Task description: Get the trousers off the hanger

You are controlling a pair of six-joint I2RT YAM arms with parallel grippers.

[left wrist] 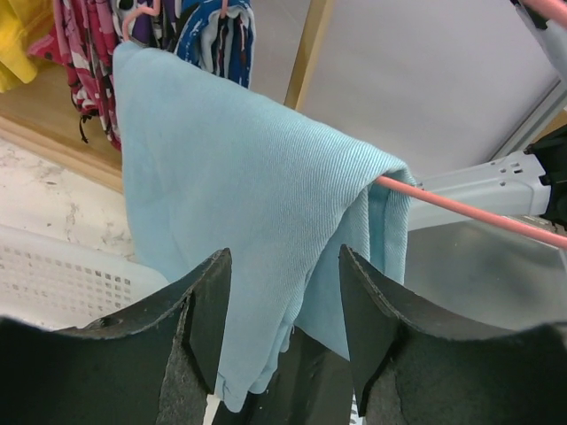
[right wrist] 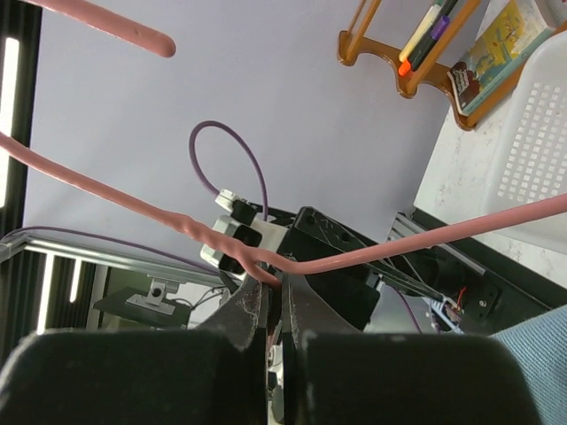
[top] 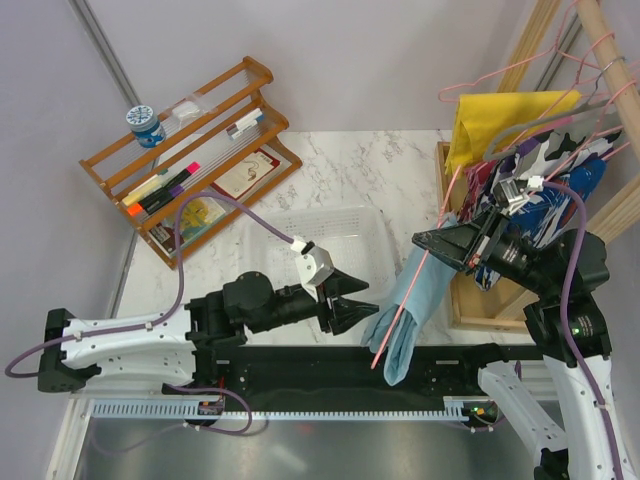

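The light blue trousers [top: 408, 300] hang folded over the lower bar of a pink wire hanger [top: 440, 215], which slants down toward the table's near edge. My right gripper [top: 420, 240] is shut on the hanger wire; the right wrist view shows the jaws pinching the hanger [right wrist: 399, 248] by its twisted neck [right wrist: 266, 276]. My left gripper [top: 368, 302] is open and just left of the trousers. In the left wrist view the trousers [left wrist: 248, 177] drape over the pink bar [left wrist: 469, 211] right ahead of the spread fingers [left wrist: 213, 310], with the hem hanging between them.
A clear plastic basket [top: 320, 213] sits on the marble table behind my left gripper. A wooden shelf [top: 190, 150] with markers and books stands at the back left. At right, a wooden clothes frame [top: 470, 300] holds a yellow cloth [top: 500, 115], patterned clothes [top: 560, 190] and more pink hangers [top: 520, 75].
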